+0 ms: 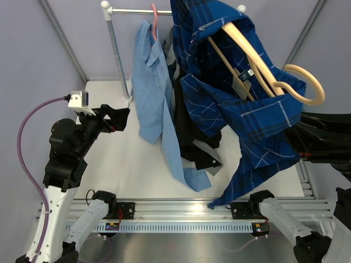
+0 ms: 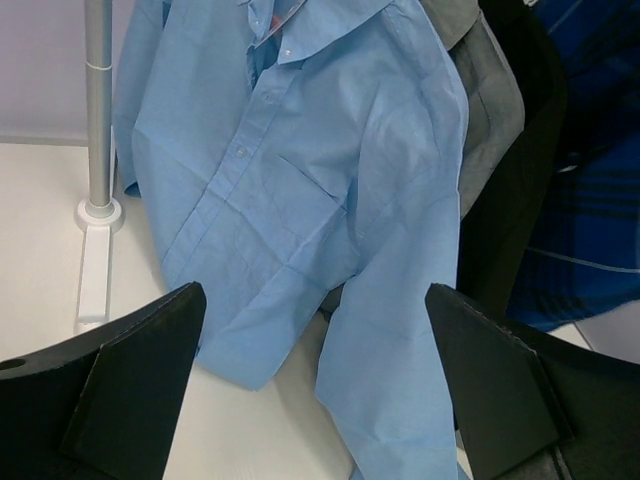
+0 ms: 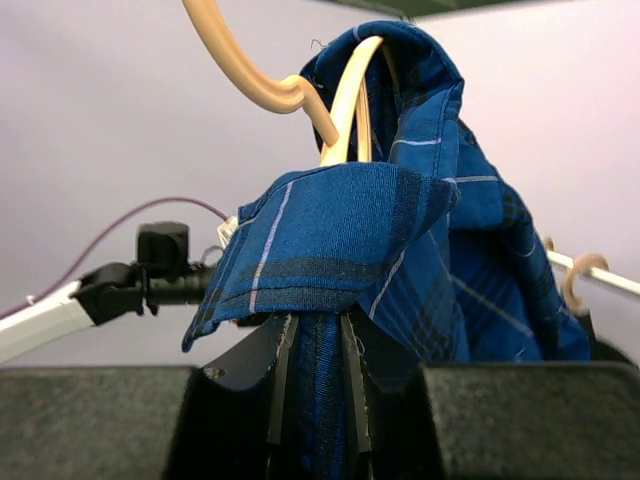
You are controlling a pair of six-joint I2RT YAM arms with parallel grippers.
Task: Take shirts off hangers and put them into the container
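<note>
the right gripper [image 3: 315, 372] is clenched on a fold of the plaid shirt [image 1: 241, 104], with the blue cloth pinched between its fingers. the shirt hangs in the air over the right side of the tabletop [image 1: 109, 164], off the rail [image 1: 164, 11], and its lowest tip reaches down towards the near edge. the tan hanger [image 1: 258, 60] sits inside the shirt's collar, tilted, with its hook pointing towards the right edge.

the left gripper [image 1: 118, 118] is released, its jaws wide apart and holding nothing. it hovers over the left side of the tabletop, facing the light blue shirt [image 2: 300, 170] and not touching it. that shirt hangs from the pink hanger [image 1: 155, 19] on the rail along the far edge, and its hem and one sleeve trail on the tabletop. just beside it to the right hang the grey shirt [image 2: 490, 90] and the black shirt [image 2: 520, 180], mostly hidden between the light blue and the plaid one. their hangers cannot be made out.
</note>
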